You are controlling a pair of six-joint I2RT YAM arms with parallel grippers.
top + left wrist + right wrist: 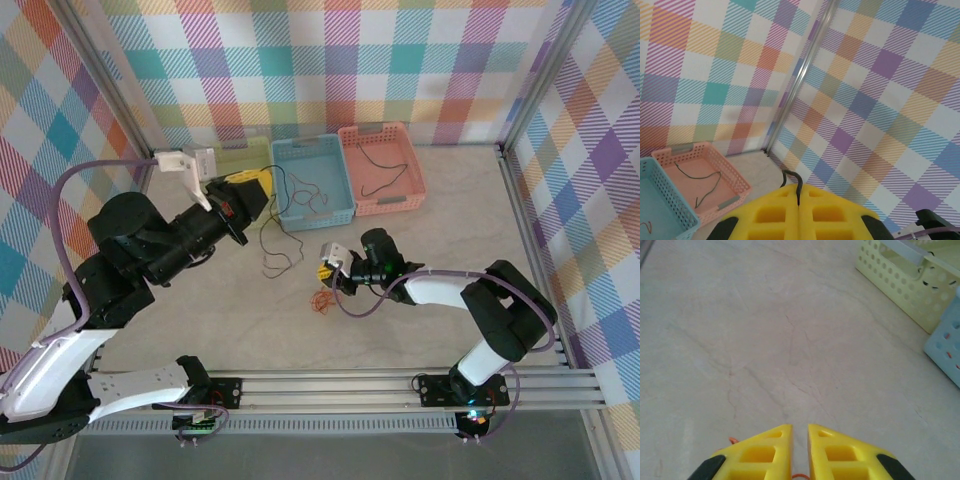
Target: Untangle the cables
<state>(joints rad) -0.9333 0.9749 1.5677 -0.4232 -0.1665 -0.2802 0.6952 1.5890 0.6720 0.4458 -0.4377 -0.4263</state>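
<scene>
- Yellow fingers of the left gripper are pinched tight on a black cable, whose tail hangs toward six o'clock.
- Orange cable lies at six o'clock of the right gripper, whose jaws are narrowly parted.
- Pink basket holds another black cable.

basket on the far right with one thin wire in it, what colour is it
The basket is salmon pink, clearest in the top external view.

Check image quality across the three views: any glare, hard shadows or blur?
Top external: even diffuse light, only soft shadows, no glare on the table. Left wrist: patterned wall sharp, left gripper close to the lens, slightly soft. Right wrist: table evenly lit, no glare; right gripper likewise slightly soft.
</scene>
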